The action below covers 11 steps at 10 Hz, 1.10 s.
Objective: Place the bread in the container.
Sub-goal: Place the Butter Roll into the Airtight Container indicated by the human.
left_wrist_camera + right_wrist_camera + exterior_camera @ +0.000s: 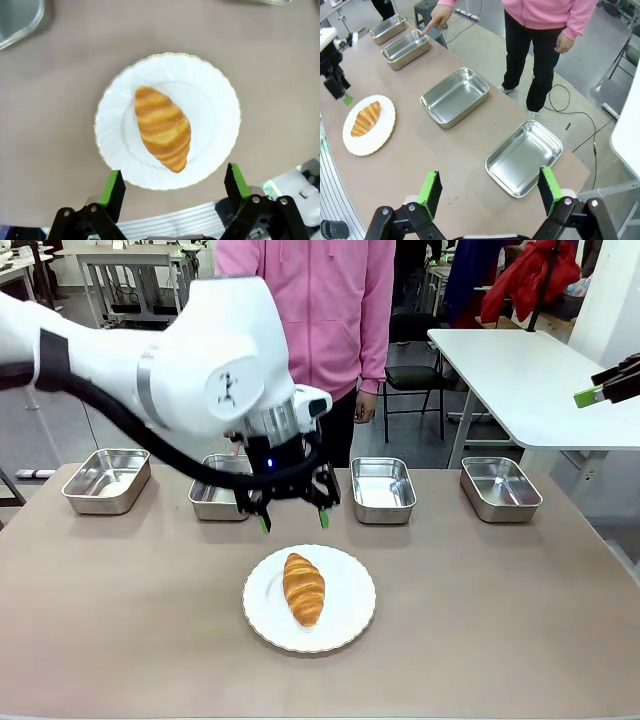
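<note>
Bread (pixel 162 129) lies on the white plate (pixel 215 105), directly beneath my left pincer (pixel 173 172), which hovers above it with jaws spread wide and nothing in them. Through the wrist camera the croissant sits ahead of the two fingers and centred between them, its long axis slanted across their closing line. I judge this to be the approach, with the grasp not yet made. The next move calls for rolling the wrist so the pads meet the narrow flanks, then descending and closing gently. Beyond the pincer, a person's hand (pixel 434 21) points at one container (pixel 405 47) in the row, probably my target. My right pincer (pixel 489 175) hangs wide and empty, well apart above the surface (pixel 445 150).
</note>
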### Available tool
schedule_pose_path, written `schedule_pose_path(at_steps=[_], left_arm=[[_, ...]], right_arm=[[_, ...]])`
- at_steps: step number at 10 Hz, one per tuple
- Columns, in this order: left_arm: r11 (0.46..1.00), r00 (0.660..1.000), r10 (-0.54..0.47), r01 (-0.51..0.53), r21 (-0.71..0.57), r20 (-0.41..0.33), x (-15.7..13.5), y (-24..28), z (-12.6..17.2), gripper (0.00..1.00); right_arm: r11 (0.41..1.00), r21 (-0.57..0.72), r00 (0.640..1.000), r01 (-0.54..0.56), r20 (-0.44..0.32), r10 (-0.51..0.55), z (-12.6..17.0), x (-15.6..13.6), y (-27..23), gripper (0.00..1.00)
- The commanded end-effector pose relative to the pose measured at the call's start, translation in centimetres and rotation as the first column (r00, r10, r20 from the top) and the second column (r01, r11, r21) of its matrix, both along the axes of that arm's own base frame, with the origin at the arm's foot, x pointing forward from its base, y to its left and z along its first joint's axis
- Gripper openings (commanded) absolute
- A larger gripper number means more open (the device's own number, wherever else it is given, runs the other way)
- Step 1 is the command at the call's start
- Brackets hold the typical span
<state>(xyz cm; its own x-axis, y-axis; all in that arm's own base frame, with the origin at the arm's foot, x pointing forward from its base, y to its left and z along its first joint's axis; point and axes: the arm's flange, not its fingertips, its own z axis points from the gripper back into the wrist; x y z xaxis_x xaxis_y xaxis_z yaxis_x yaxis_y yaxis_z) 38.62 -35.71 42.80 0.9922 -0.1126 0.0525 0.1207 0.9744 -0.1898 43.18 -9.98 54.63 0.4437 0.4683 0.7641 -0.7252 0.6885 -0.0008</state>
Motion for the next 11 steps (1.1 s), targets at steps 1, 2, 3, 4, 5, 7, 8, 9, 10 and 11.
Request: schedule_pose_path(at_steps=[1,2,3,4,5,7,8,9,10,11], left_arm=[[0.995,0.996,0.08,-0.081,0.051,0.034,-2.3,-0.7,-1.6,1.0],[0.991,0.991,0.117,-0.121,0.064,0.065,-2.6,-0.8,-2.4,1.0],[0.989,0.989,0.124,-0.13,0.076,0.08,-2.8,-1.2,-3.4,1.0],[0.986,0.988,0.131,-0.138,0.092,0.082,-2.7,-1.9,-4.3,1.0],[0.982,0.986,0.143,-0.152,0.109,0.091,-2.5,-2.3,-5.0,1.0],[0.986,0.989,0.124,-0.132,0.106,0.081,-2.2,-3.0,-6.3,1.0],[0.987,0.99,0.123,-0.129,0.1,0.069,-1.9,-3.2,-7.2,1.0],[0.99,0.992,0.106,-0.111,0.082,0.068,-1.7,-3.4,-7.9,1.0],[0.992,0.994,0.09,-0.095,0.078,0.06,-1.4,-3.8,-8.5,1.0],[0.992,0.995,0.09,-0.094,0.082,0.052,-1.1,-3.8,-9.1,1.0]], right_arm=[[1.0,0.02,1.0,-0.007,0.015,0.006,0.0,0.2,0.1,1.0],[1.0,0.02,1.0,-0.007,0.015,0.006,0.0,0.2,0.1,1.0],[1.0,0.02,1.0,-0.007,0.015,0.006,0.0,0.2,0.1,1.0],[1.0,0.02,1.0,-0.007,0.015,0.006,0.0,0.2,0.1,1.0],[1.0,0.02,1.0,-0.007,0.015,0.006,0.0,0.2,0.1,1.0],[1.0,0.02,1.0,-0.007,0.015,0.006,0.0,0.2,0.1,1.0],[1.0,0.02,1.0,-0.007,0.015,0.006,0.0,0.2,0.1,1.0],[1.0,0.02,1.0,-0.007,0.015,0.006,0.0,0.2,0.1,1.0],[1.0,0.02,1.0,-0.007,0.015,0.006,0.0,0.2,0.1,1.0],[1.0,0.02,1.0,-0.007,0.015,0.006,0.0,0.2,0.1,1.0]])
